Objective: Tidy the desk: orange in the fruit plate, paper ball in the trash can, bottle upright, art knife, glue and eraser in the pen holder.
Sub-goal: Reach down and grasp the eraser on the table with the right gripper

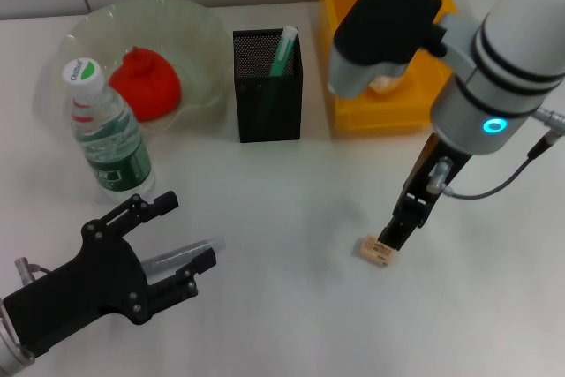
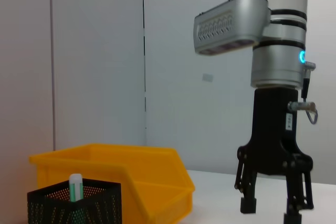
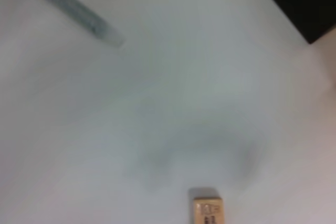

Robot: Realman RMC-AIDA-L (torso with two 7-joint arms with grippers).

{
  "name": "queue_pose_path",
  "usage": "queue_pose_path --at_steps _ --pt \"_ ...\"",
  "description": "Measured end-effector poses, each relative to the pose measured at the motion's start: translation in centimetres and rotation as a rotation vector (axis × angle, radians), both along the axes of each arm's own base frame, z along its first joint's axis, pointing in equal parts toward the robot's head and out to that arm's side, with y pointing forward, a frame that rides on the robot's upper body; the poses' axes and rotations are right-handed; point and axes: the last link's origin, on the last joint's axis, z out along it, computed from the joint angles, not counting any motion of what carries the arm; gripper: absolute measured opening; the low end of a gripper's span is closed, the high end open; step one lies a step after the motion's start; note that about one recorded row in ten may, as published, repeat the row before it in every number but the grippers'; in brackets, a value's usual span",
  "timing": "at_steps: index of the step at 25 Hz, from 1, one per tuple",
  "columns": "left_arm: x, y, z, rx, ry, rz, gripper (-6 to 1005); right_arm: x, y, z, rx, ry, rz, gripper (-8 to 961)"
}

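Observation:
The tan eraser (image 1: 375,251) (image 3: 207,211) lies on the white desk, and my right gripper (image 1: 395,229) (image 2: 273,207) hangs open just above it. A grey art knife (image 1: 177,257) (image 3: 68,6) lies on the desk by the lower finger of my open left gripper (image 1: 181,234). In the pale green fruit plate (image 1: 199,28) sits the orange (image 1: 144,83). The bottle (image 1: 108,130) stands upright in front of the plate. The black mesh pen holder (image 1: 267,86) (image 2: 73,205) holds a green-and-white glue stick (image 1: 284,49) (image 2: 76,187). The paper ball (image 1: 386,84) shows partly inside the yellow trash can (image 1: 375,108) (image 2: 136,182).
My right arm's large housing (image 1: 388,24) hangs over the trash can and hides most of its inside. Open desk lies between the two grippers. A plain wall stands behind the desk.

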Motion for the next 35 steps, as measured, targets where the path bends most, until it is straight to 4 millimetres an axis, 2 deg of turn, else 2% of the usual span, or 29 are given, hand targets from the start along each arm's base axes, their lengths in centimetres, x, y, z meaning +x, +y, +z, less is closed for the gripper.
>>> queue_pose_path --at_steps 4,14,34,35 --pt "0.0 0.0 0.0 0.000 0.000 0.000 727 0.4 -0.2 -1.6 -0.015 -0.038 0.001 816" --pt "0.0 0.0 0.0 -0.001 0.001 0.000 725 1.4 -0.3 -3.7 -0.026 -0.033 -0.014 806" --pt "-0.1 -0.3 -0.1 -0.013 0.007 -0.003 721 1.7 -0.2 -5.1 -0.013 -0.041 -0.008 705" --pt "-0.1 -0.3 -0.1 -0.013 0.007 -0.003 721 1.7 -0.2 -5.1 -0.013 -0.041 -0.008 679"
